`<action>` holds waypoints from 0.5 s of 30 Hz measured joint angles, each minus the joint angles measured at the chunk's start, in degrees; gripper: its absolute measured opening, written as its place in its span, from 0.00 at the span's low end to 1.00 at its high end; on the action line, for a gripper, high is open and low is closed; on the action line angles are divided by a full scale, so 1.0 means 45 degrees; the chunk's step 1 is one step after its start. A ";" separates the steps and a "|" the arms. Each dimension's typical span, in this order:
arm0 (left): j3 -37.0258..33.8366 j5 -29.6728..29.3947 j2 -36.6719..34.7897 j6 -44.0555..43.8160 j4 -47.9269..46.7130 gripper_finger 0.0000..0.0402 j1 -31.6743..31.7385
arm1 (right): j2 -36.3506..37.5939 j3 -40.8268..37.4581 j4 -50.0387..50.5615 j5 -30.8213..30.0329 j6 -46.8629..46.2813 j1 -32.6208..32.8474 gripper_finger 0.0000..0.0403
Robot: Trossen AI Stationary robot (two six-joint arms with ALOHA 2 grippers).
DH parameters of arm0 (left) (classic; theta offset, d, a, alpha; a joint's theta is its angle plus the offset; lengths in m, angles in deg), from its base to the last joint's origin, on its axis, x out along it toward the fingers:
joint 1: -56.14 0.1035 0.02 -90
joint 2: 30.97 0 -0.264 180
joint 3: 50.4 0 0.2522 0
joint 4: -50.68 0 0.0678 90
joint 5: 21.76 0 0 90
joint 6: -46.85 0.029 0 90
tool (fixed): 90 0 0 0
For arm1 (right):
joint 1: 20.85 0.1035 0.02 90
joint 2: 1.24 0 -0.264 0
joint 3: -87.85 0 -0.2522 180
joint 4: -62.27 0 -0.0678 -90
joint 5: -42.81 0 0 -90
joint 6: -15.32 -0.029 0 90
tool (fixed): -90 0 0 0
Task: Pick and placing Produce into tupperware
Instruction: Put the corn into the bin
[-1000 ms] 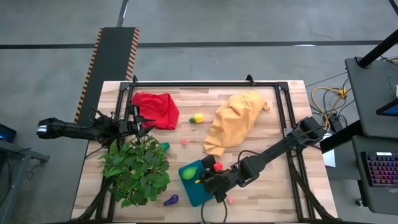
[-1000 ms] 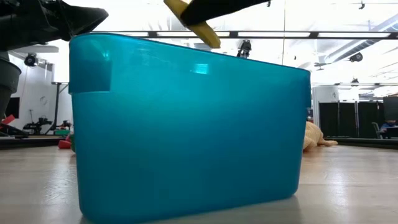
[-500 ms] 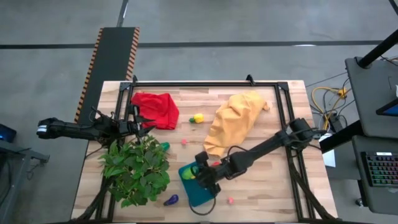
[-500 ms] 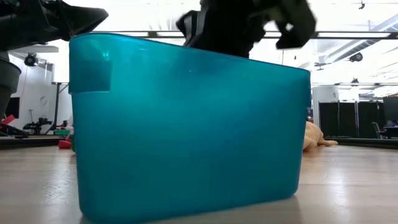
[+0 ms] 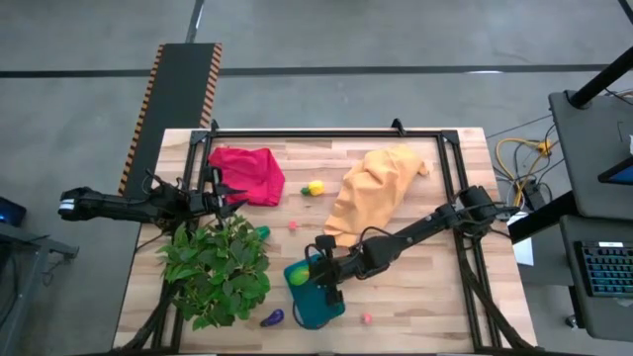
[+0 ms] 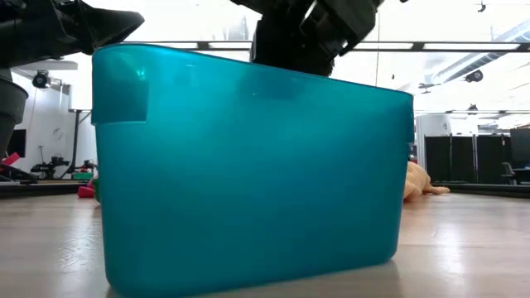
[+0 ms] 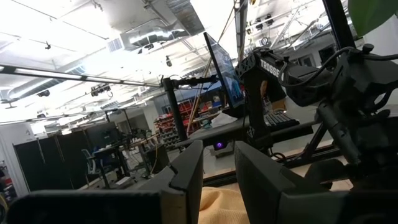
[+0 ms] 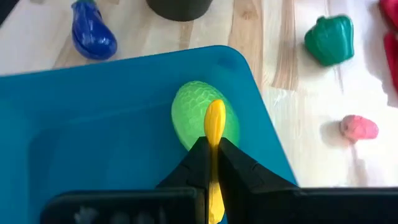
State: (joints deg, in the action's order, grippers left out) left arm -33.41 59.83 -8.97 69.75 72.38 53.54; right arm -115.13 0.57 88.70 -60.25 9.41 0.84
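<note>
Room inside the tupperware

We see bare floor in the tupperware [image 8: 93, 143] beside the green produce [image 8: 202, 121]; our right gripper [image 8: 214, 163], clamping a yellow piece [image 8: 215, 134], hangs directly over that green item.

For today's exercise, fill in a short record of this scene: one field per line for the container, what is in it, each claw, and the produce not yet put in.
Container: teal tupperware, near table edge
Inside it: green fruit
Right claw: over the tupperware, shut on a yellow banana
Left claw: open, waiting at the table's left side
Produce outside: purple eggplant, green pepper, pink piece
</note>
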 joint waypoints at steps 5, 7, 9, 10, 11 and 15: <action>0.0000 0.0000 0.0000 0.0000 0.0000 0.19 -0.0002 | 0.0000 0.0019 -0.0013 -0.0064 -0.1183 -0.0018 0.03; 0.0000 0.0000 0.0000 0.0000 0.0000 0.19 0.0002 | 0.0000 0.0019 -0.0010 -0.0107 -0.1334 -0.0051 0.03; 0.0000 0.0000 0.0000 0.0000 0.0000 0.19 -0.0001 | 0.0000 0.0019 -0.0010 -0.0107 -0.1361 -0.0088 0.03; 0.0000 0.0000 0.0000 0.0001 0.0000 0.19 0.0001 | 0.0000 0.0019 -0.0010 -0.0112 -0.1361 -0.0130 0.03; 0.0000 0.0000 0.0000 0.0000 0.0000 0.19 -0.0002 | 0.0000 0.0015 -0.0005 -0.0116 -0.1388 -0.0162 0.03; 0.0000 0.0001 0.0000 0.0000 0.0000 0.19 -0.0002 | 0.0000 0.0010 0.0012 -0.0129 -0.1694 -0.0311 0.03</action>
State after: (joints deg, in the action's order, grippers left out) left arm -33.41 59.83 -8.97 69.75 72.38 53.53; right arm -115.13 0.62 88.75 -60.84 1.79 -0.56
